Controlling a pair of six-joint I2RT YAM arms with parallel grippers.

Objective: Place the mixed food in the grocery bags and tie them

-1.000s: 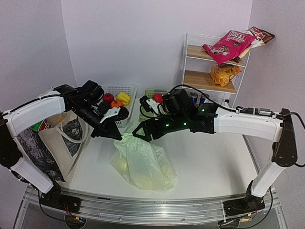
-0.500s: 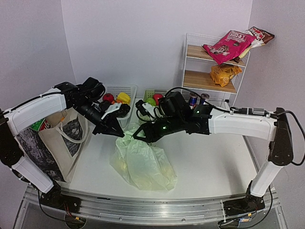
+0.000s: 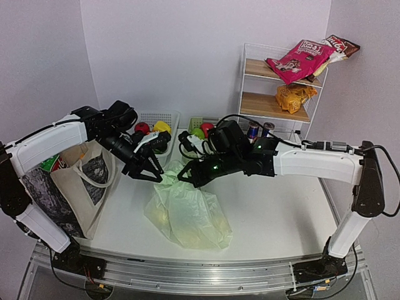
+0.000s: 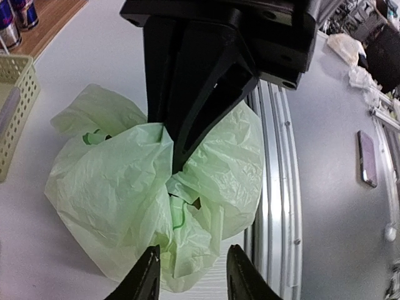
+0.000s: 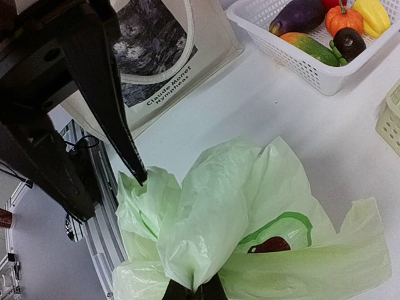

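The pale-green plastic grocery bag (image 3: pixel 187 215) with an avocado print lies slumped in the middle of the table, something yellowish showing through it. My right gripper (image 5: pixel 195 289) is shut on a bunched fold at the bag's top (image 5: pixel 250 206). My left gripper (image 4: pixel 192 269) stands open just above the bag (image 4: pixel 112 187), its fingers (image 5: pixel 119 125) apart from the plastic. In the top view the left gripper (image 3: pixel 154 177) and right gripper (image 3: pixel 183 177) face each other over the bag's top. The beige canvas tote (image 3: pixel 84 181) stands at the left. Drink cans (image 3: pixel 253 130) stand by the shelf.
A white basket (image 5: pixel 300 65) of vegetables and a pale green basket (image 3: pixel 197 122) sit at the back. A wire shelf (image 3: pixel 275 103) at the back right carries pink and orange snack packets. The metal rail (image 4: pixel 275 156) runs along the table's near edge.
The right gripper closed on the bag's top fold. The left gripper let go of the bag and opened, rising slightly higher.
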